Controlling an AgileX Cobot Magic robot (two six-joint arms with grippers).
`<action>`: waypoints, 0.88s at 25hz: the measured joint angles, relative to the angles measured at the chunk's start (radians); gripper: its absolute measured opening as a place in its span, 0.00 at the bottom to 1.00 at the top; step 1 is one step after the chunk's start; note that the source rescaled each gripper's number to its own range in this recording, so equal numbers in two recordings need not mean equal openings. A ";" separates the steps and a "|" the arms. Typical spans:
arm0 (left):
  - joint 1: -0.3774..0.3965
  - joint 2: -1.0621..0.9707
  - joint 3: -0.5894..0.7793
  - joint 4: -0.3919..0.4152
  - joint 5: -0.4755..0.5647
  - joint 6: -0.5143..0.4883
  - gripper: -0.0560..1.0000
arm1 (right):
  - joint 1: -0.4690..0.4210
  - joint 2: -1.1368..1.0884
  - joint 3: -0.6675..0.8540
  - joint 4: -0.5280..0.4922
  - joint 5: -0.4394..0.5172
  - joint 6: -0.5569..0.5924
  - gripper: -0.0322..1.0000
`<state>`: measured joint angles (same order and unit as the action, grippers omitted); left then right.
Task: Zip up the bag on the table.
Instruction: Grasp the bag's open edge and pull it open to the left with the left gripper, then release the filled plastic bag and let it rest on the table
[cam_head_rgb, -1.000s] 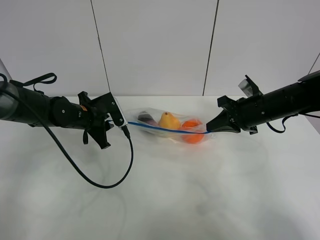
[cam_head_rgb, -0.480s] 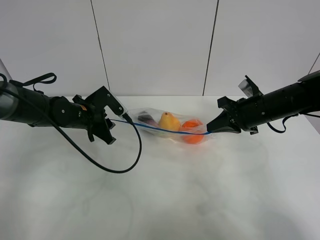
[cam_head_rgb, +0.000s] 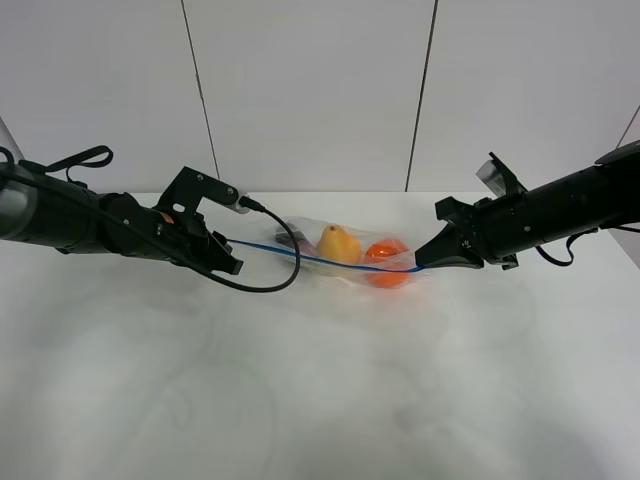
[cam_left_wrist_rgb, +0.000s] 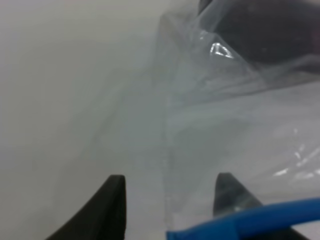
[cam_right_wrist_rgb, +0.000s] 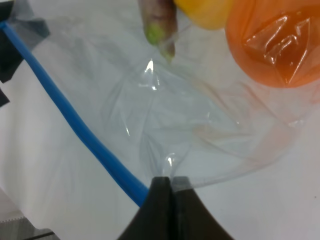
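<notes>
Lying toward the back middle of the large plain white matte table (cam_head_rgb: 320, 400), the clear crinkly plastic zip bag (cam_head_rgb: 345, 274) is flanked by both arms, one at each end. Its blue zipper strip (cam_head_rgb: 300, 256) is seen running along the near edge from one gripper to the other.

The right gripper (cam_head_rgb: 420, 264) is pinched tight on the bag's right end; in the right wrist view its fingertips (cam_right_wrist_rgb: 161, 186) are pressed together over the clear film just beside the blue strip (cam_right_wrist_rgb: 75, 120).

The left gripper (cam_head_rgb: 235, 267) is held at the bag's left end with its jaws apart (pretty wide in the left wrist view (cam_left_wrist_rgb: 170, 195)). Bag film is seen between them, and the strip (cam_left_wrist_rgb: 250, 225) passes across one fingertip.

Through the plastic, a round orange fruit (cam_head_rgb: 385, 262), a yellow pear-shaped fruit (cam_head_rgb: 338, 242) and a dark purple piece with a green tip (cam_right_wrist_rgb: 157, 25) can be made out. A black cable (cam_head_rgb: 270, 285) is looped from the left gripper back to the left arm.
</notes>
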<state>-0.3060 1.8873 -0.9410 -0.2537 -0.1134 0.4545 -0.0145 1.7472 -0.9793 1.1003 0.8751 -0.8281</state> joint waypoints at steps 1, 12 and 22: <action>0.004 0.000 0.000 0.000 0.007 -0.021 0.87 | 0.000 0.000 0.000 -0.006 0.000 0.000 0.03; 0.230 0.000 -0.052 0.000 0.297 -0.139 0.88 | 0.001 0.000 0.000 -0.029 -0.011 0.000 0.03; 0.444 0.000 -0.074 0.000 0.418 -0.153 0.88 | 0.001 0.000 0.000 -0.029 -0.012 0.000 0.03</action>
<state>0.1382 1.8873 -1.0154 -0.2537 0.3044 0.3014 -0.0140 1.7472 -0.9793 1.0710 0.8635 -0.8281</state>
